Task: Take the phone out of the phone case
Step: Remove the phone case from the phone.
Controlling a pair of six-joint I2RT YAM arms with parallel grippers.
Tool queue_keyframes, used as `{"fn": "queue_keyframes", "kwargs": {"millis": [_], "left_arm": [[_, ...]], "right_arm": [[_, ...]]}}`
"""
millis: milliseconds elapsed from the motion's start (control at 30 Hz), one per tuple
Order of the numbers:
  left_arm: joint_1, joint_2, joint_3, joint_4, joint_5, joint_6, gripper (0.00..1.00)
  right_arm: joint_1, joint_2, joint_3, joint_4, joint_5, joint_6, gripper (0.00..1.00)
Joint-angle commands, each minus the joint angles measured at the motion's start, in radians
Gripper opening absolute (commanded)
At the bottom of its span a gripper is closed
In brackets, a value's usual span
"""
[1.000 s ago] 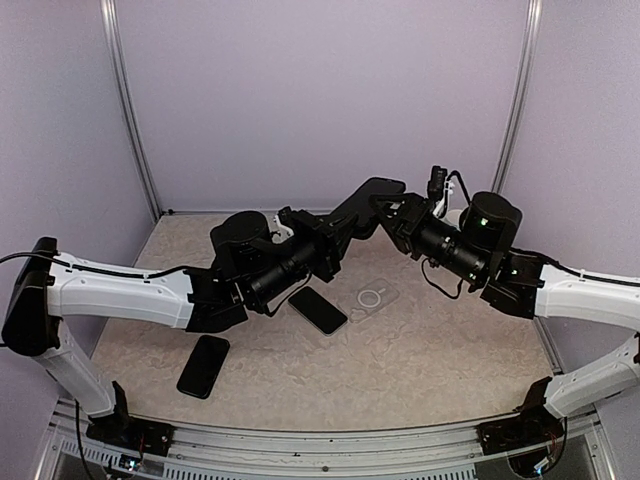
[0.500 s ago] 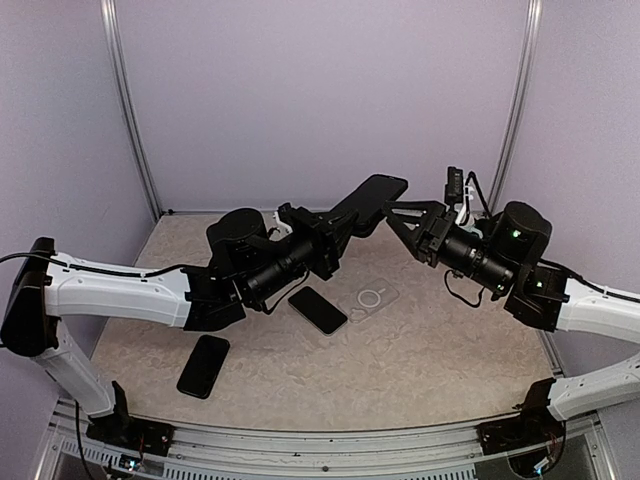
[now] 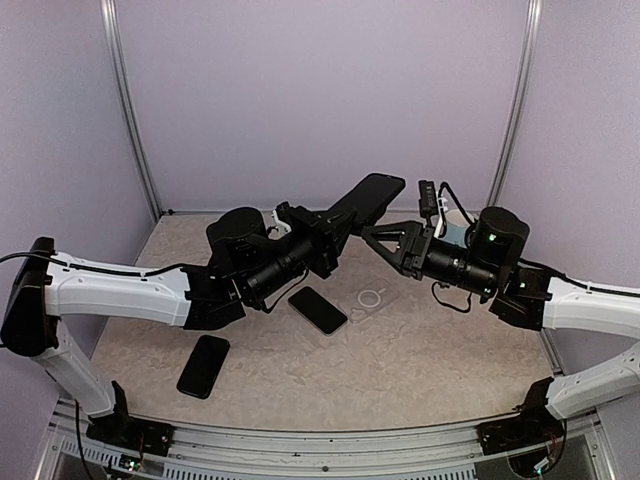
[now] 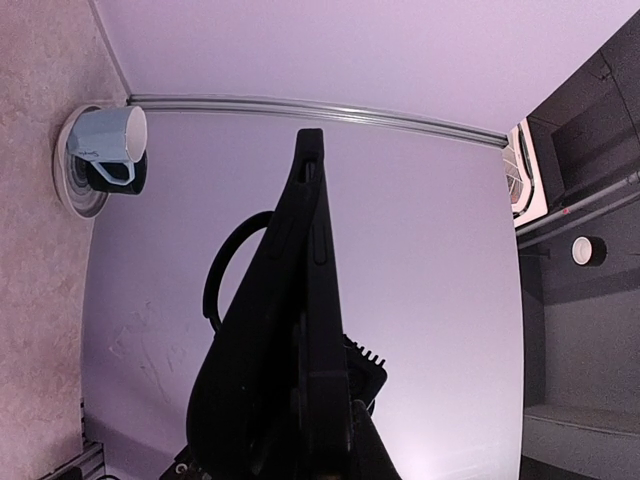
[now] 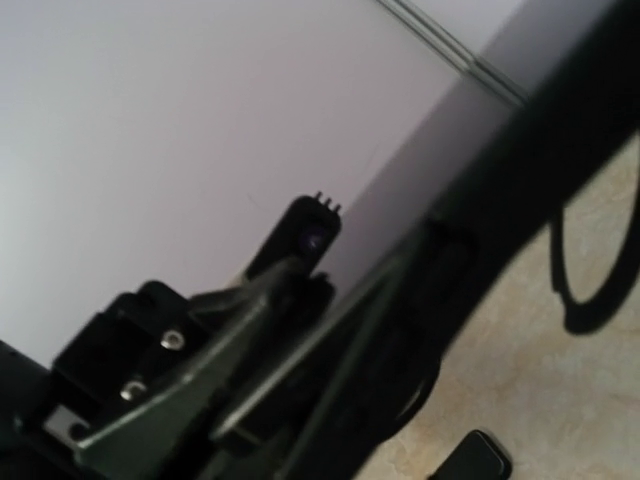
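Overhead first. Left hand (image 3: 335, 228) clamped shut on the lower end of the raised phone (image 3: 368, 192), which is held in the air above the back half of the counter (image 3: 430, 350), tilted, far end highest. Dark all over; cannot tell case from handset here. Right hand (image 3: 372, 238) sits just under the phone's lower edge, fingers spread in a V, nothing between them; contact with the phone not clear. On the counter: a clear case (image 3: 372, 298) with a ring on it, a dark phone (image 3: 318, 310) just beside it, another dark phone (image 3: 204, 365) well apart, near the left arm.

Left wrist view. Raised phone (image 4: 312, 260) seen edge-on, upright in frame, side buttons showing; its base is lost in the dark of the hand's fingers. A pale mug (image 4: 108, 150) on a saucer (image 4: 72, 190) at the back corner.

Right wrist view. Blurred. Own fingers (image 5: 210, 350) apart, pointing up at the phone's dark edge crossing the upper right.
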Motion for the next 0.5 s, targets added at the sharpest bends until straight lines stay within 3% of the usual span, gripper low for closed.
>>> {"fn": "queue_keyframes", "kwargs": {"millis": [0,467], "left_arm": [[0.006,-0.036,0.036,0.079,0.0,0.025,0.0],[-0.011,-0.024,0.035,0.09,0.009,0.025,0.0]], "right_arm": [[0.005,0.013,0.005,0.013,-0.02,-0.014,0.43],[0.006,0.046,0.054,0.027,0.09,0.061,0.37]]}}
